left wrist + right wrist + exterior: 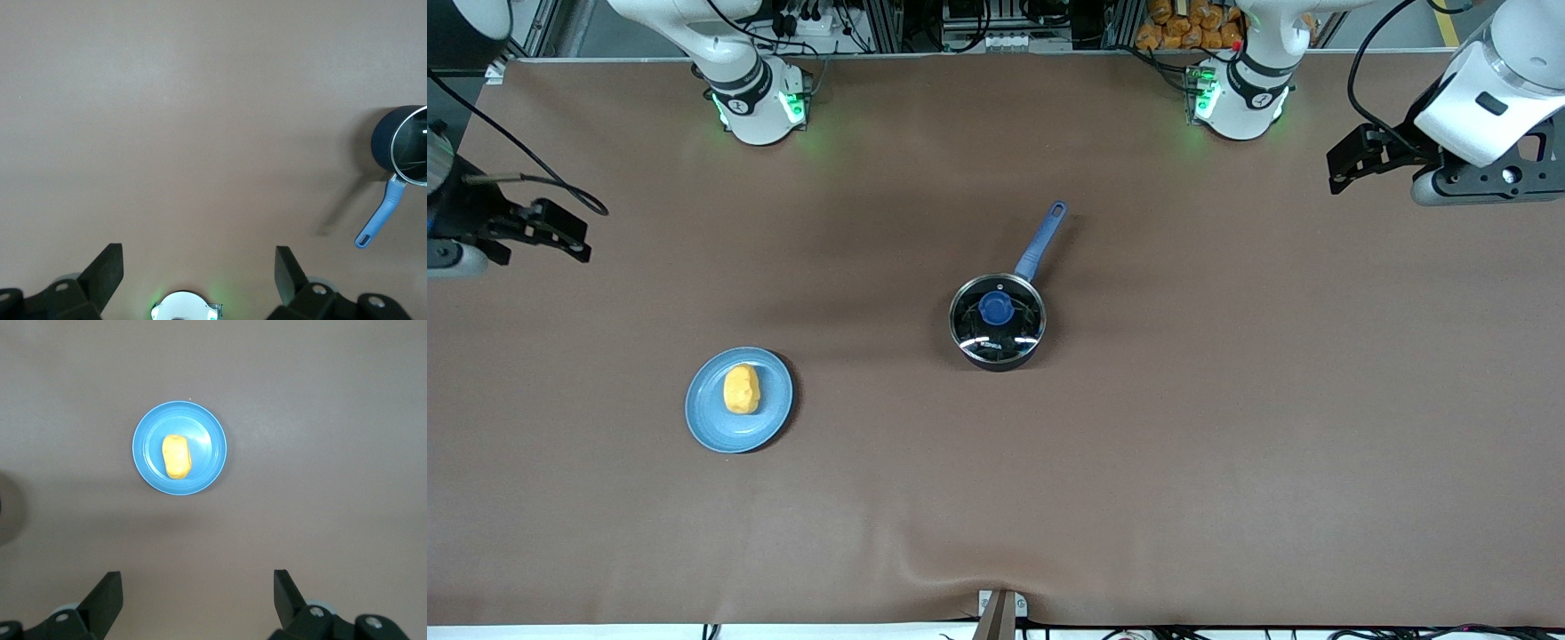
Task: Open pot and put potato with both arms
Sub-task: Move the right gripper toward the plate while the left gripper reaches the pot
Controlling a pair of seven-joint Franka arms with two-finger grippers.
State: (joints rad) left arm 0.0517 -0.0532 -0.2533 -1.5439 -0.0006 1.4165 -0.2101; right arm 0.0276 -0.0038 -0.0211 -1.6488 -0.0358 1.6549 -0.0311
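Potato (741, 389) on blue plate (711, 431); pot (997, 324) lidded. Left gripper (199, 273), right gripper (198, 593) agape, empty, high over table ends.

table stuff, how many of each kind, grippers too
pot with lid on: 1
plate: 1
potato on the plate: 1
grippers, left gripper and right gripper, both open over bare table: 2
total: 5

- White rounded shells with black joint rings are seen on both arms (738, 80).
- Green lights are shown at the bases.
- Black cables are draped along them.
- Black two-finger grippers are fitted.
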